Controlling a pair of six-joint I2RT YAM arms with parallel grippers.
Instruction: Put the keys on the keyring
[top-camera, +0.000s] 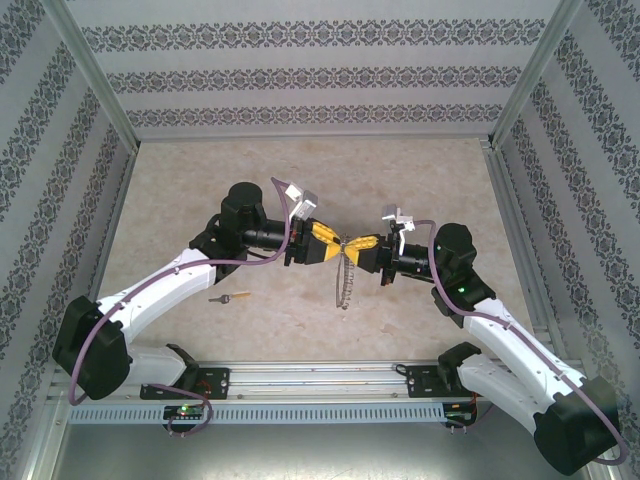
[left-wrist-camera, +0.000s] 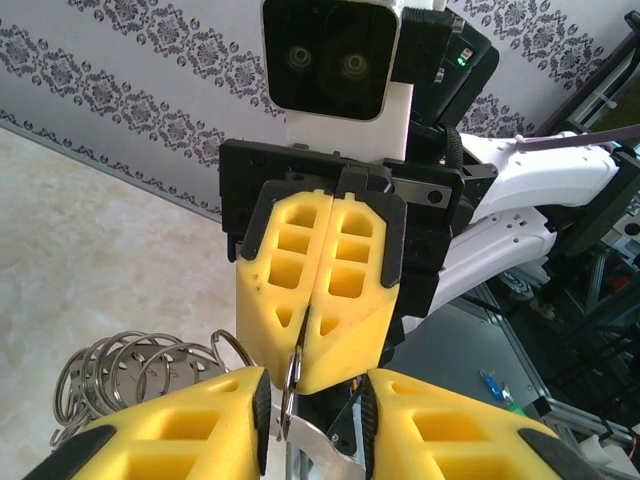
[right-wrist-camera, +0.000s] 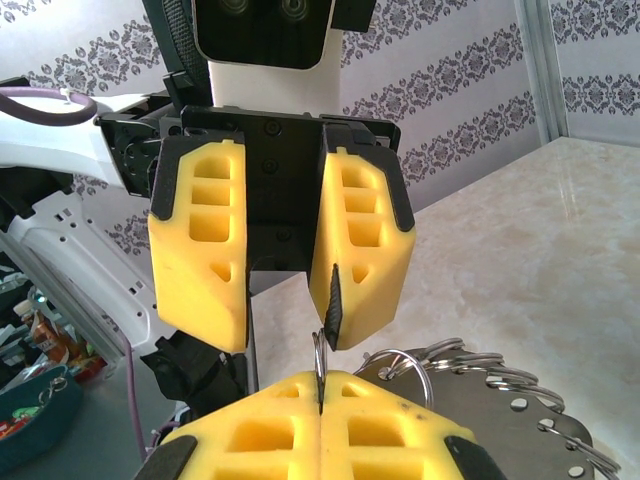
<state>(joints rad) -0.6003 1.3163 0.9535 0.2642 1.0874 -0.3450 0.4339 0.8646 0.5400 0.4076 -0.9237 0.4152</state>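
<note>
Keyring (top-camera: 346, 280): thin grey metal wire, coiled in many loops, hanging in mid-air at table centre and trailing toward 6 o'clock from where the two grippers meet. Right gripper (top-camera: 351, 243) is clamped fully closed on the ring's top loop, its yellow honeycomb-moulded pads pressed together. Left gripper (top-camera: 339, 241) faces it nose to nose, jaws apart, gripping nothing I can make out.

Key (top-camera: 232, 297): small, brass shaft and dark head, flat on the beige marbled tabletop (top-camera: 200, 180) at roughly 8 o'clock from the ring, well apart from it, just beside the left forearm.

In the left wrist view, the ring wire runs up between the left gripper (left-wrist-camera: 315, 400) fingers into the right gripper (left-wrist-camera: 312, 372), with the coils (left-wrist-camera: 130, 365) bunched at 9 o'clock. A shiny flat strip (left-wrist-camera: 320, 448) sits low in the gap; can't tell if it touches.

The right wrist view adds flat grey perforated plates (right-wrist-camera: 550, 430) on the coils (right-wrist-camera: 470, 365) at 4 o'clock, the gap in the left gripper (right-wrist-camera: 283, 335), and the right gripper (right-wrist-camera: 320, 388).
</note>
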